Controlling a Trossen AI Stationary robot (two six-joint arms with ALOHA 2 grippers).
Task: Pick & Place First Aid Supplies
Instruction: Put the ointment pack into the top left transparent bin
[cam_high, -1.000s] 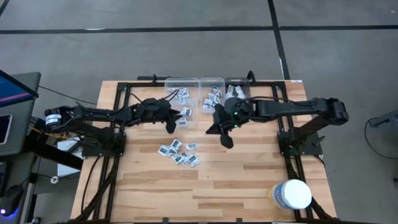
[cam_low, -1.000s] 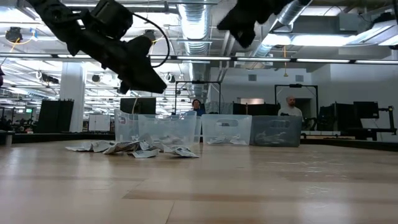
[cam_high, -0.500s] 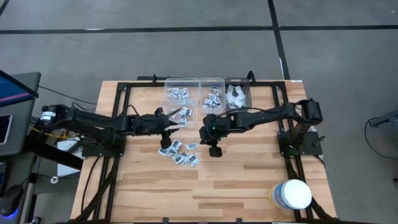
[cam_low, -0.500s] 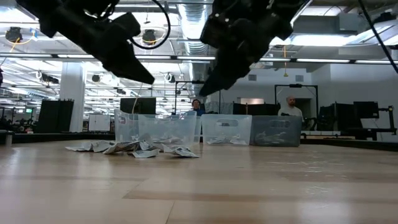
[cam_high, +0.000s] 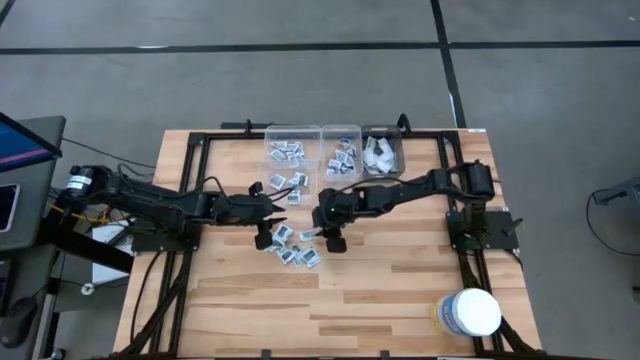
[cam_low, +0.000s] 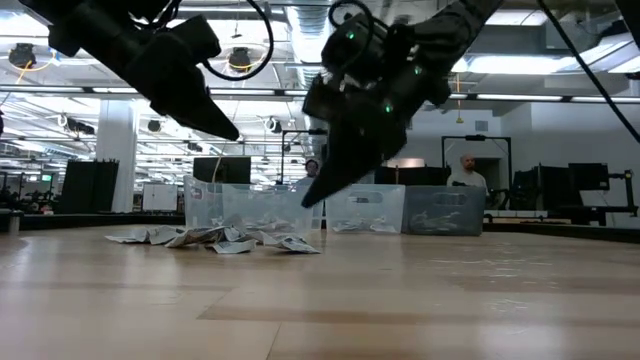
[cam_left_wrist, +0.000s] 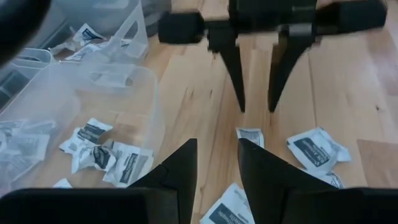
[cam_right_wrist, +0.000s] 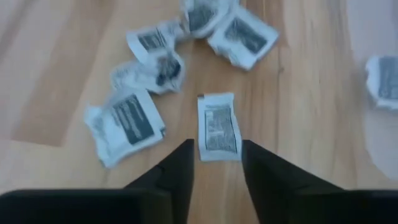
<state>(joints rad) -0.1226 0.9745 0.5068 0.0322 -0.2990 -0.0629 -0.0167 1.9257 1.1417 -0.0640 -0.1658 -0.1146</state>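
Nearest you, at about five o'clock on the table (cam_high: 400, 300), stands the white tub (cam_high: 470, 312). At the centre lies your loose pile of packets (cam_high: 292, 250). Your right gripper (cam_high: 332, 241) hangs at the pile's three o'clock edge, fingers parted over a single packet (cam_right_wrist: 218, 126) and holding nothing. Your left gripper (cam_high: 265, 236) hangs at the pile's ten o'clock, fingers parted too, empty. Farthest off, at twelve o'clock, three clear bins (cam_high: 333, 133) already hold more packets.
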